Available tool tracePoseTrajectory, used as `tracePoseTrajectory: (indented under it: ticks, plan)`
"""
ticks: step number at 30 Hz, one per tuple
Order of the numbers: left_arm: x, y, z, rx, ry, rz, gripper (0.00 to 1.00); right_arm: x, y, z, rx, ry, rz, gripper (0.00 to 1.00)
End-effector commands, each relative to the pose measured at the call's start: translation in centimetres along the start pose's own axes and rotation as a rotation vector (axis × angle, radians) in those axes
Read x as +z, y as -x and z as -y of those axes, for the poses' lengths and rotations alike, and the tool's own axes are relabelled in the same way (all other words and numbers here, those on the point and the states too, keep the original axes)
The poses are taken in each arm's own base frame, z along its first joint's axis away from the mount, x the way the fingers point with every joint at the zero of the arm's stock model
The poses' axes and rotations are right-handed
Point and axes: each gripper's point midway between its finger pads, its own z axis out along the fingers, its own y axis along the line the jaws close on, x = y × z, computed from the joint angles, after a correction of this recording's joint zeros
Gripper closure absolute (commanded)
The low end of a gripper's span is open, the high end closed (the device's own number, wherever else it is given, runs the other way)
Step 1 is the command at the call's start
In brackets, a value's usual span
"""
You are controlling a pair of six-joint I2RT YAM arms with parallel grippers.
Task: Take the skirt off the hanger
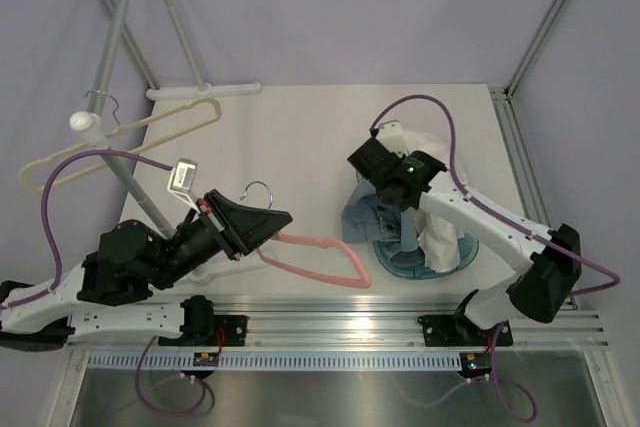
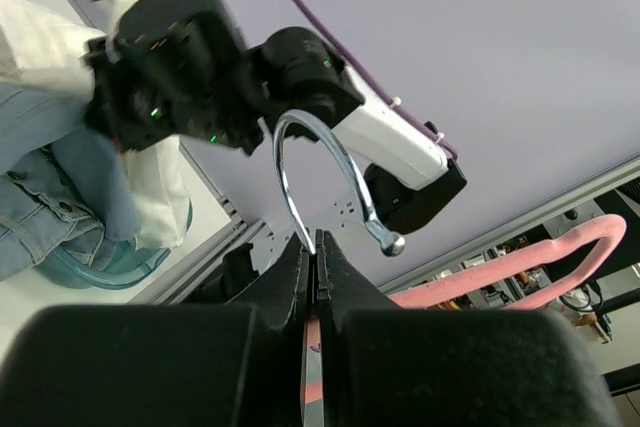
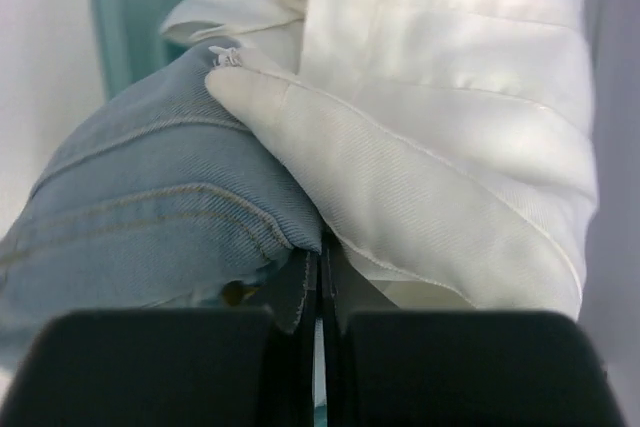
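My left gripper (image 1: pixel 287 216) is shut on the neck of the pink hanger (image 1: pixel 322 251), just below its metal hook (image 1: pixel 258 187). The hanger is bare and held well above the table. In the left wrist view the hook (image 2: pixel 300 162) rises from between my fingertips and the pink bar (image 2: pixel 520 262) runs off to the right. The blue denim skirt (image 1: pixel 360 219) lies at the left rim of the teal basket (image 1: pixel 455 259), off the hanger. My right gripper (image 1: pixel 385 207) is shut on the skirt's edge (image 3: pixel 150 217), pressed against a white garment (image 3: pixel 450 147).
A cream hanger (image 1: pixel 150 132) hangs on the grey rack pole (image 1: pixel 120 27) at the back left. The white garment (image 1: pixel 440 232) shares the basket with the blue denim. Aluminium rails run along the near edge.
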Motion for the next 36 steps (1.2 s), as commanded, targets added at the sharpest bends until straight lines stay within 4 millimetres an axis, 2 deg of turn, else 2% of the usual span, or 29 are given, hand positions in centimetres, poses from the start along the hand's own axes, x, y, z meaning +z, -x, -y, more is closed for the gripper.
tracePoseTrajectory:
  ticks: [1,4,7,8,10,12,18,22,24,27,30,33,34,36]
  plan:
    - [-0.2,1.1,0.8,-0.045,-0.031,0.044,1.00,-0.9,1.5,6.8,0.044,-0.113,0.037,1.00]
    - [-0.3,1.1,0.7,-0.046,-0.029,0.048,1.00,-0.3,0.2,9.8,0.067,-0.156,-0.003,1.00]
    - [-0.1,1.0,0.8,-0.045,-0.031,0.048,1.00,0.9,-1.7,11.3,0.077,-0.179,-0.072,1.00]
    - [-0.1,0.9,0.8,-0.044,-0.033,0.043,1.00,1.4,-2.6,11.1,0.068,-0.174,-0.096,1.00]
    - [0.1,0.8,0.9,-0.044,-0.035,0.039,1.00,2.2,-3.4,9.6,0.069,-0.114,-0.130,0.97]
    - [0.4,0.6,1.0,-0.044,-0.037,0.035,1.00,3.5,-5.1,7.8,0.065,-0.070,-0.198,0.94]
    - [0.6,0.2,0.9,-0.050,-0.035,0.024,1.00,6.0,-8.5,3.1,0.152,0.025,-0.369,0.87]
    - [0.5,0.2,0.9,-0.051,-0.034,0.019,1.00,6.9,-9.7,1.3,0.199,0.068,-0.402,0.81]
    - [0.4,0.3,1.0,-0.049,-0.033,0.018,1.00,7.2,-10.3,1.4,0.192,0.055,-0.411,0.58]
    - [0.4,0.3,0.7,-0.048,-0.026,0.022,1.00,6.7,-9.6,2.7,0.172,0.016,-0.379,0.33]
    - [0.6,0.0,0.5,-0.045,-0.022,0.023,1.00,4.6,-7.1,4.1,0.193,0.019,-0.306,0.18]
    - [0.9,-0.2,0.4,-0.043,-0.018,0.020,1.00,1.4,-3.5,4.6,0.220,0.075,-0.188,0.11]
    - [0.9,-0.2,0.4,-0.040,-0.017,0.021,1.00,-0.2,-2.1,4.2,0.213,0.104,-0.148,0.09]
    - [1.0,-0.2,0.5,-0.038,-0.018,0.022,1.00,-1.7,-1.1,3.4,0.186,0.140,-0.112,0.08]
